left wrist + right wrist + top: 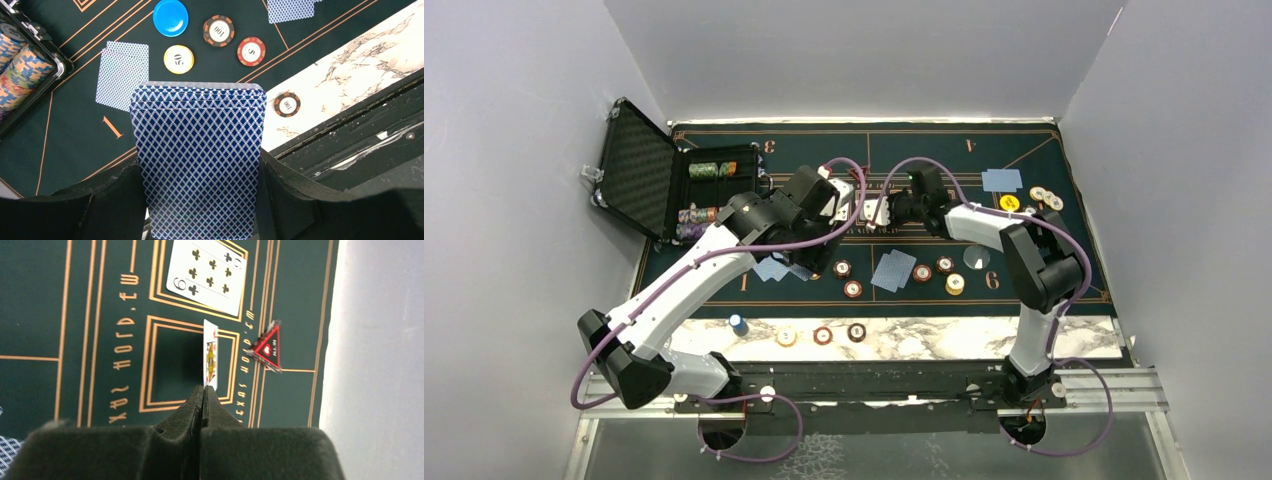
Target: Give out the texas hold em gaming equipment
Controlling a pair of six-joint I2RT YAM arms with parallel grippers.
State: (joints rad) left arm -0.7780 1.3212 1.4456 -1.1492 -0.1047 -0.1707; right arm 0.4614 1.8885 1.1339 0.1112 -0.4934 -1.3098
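Note:
My left gripper (200, 175) is shut on a deck of blue-backed playing cards (200, 150), held above the mat. In the top view it (842, 203) is over the mat's middle. My right gripper (203, 390) is shut on a single face card (210, 360), held edge-on over an orange-lined box; in the top view it (886, 211) is just right of the left gripper. A six of clubs (207, 275) lies face up beyond it. A small red triangular marker (267, 347) lies to its right. Face-down cards (894, 270) and chips (922, 273) lie at the mat's near side.
An open black case (674, 185) with chip stacks stands at the far left. A blue disc (738, 323) and three chips (823, 335) sit on the marble strip (984, 335). More chips (1044, 198), a yellow disc (1010, 203) and a card (1001, 180) lie at the far right. Grey walls enclose the table.

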